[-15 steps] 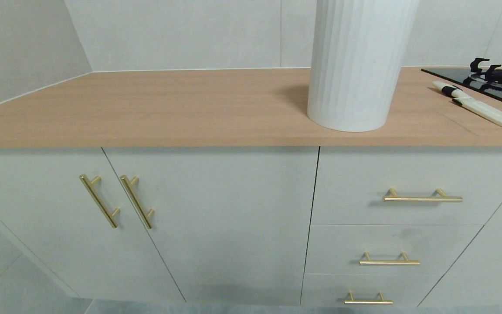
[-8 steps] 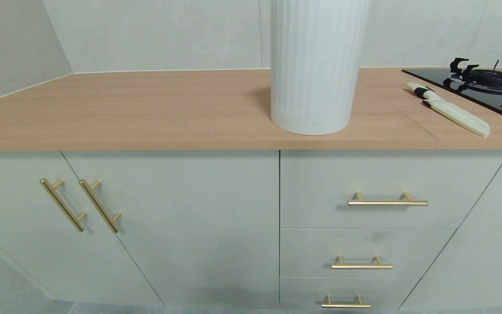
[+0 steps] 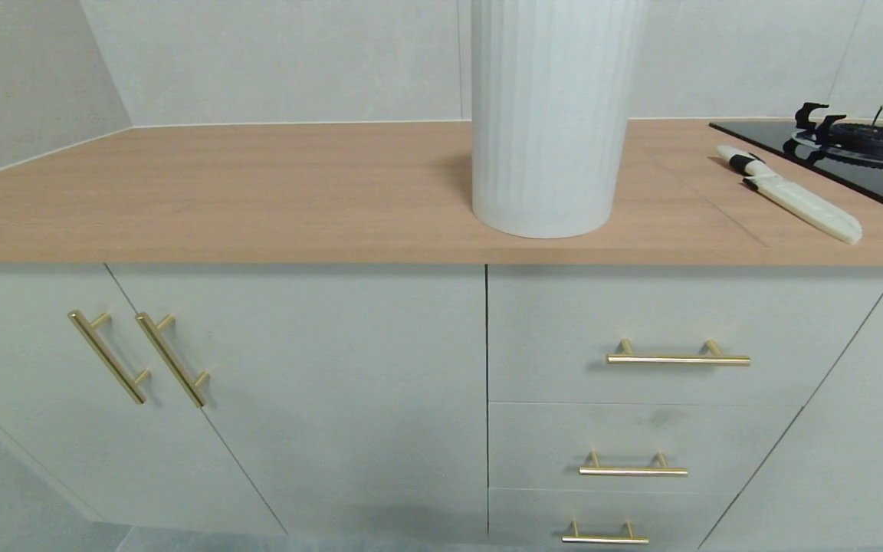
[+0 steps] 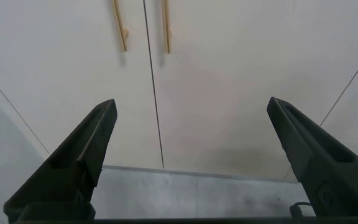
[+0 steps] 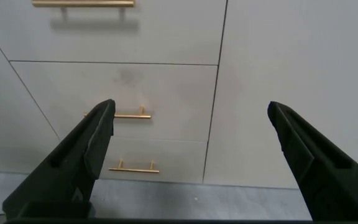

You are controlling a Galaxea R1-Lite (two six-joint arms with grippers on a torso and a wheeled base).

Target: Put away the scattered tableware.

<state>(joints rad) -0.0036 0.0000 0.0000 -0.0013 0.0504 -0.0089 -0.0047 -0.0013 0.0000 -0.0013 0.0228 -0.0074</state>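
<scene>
on the worktop (image 3: 257,192), right end, a knife (image 3: 790,194) lies beside the hob (image 3: 855,153). probably light, stiff, slick; best taken by the banded handle. left pincer (image 4: 190,106) and right pincer (image 5: 191,106) both spread wide, empty, down by the cabinet fronts.

Cream-bladed knife (image 3: 790,194) flat on countertop (image 3: 257,192), right of white ribbed container (image 3: 549,115).

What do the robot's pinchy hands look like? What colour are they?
Each one is like a big pair of tongs. The left gripper has two dark, almost black fingers, thick at the base and narrowing to a blunt tip, like long wedges. The right gripper looks just the same, with plain matte fingers.
</scene>
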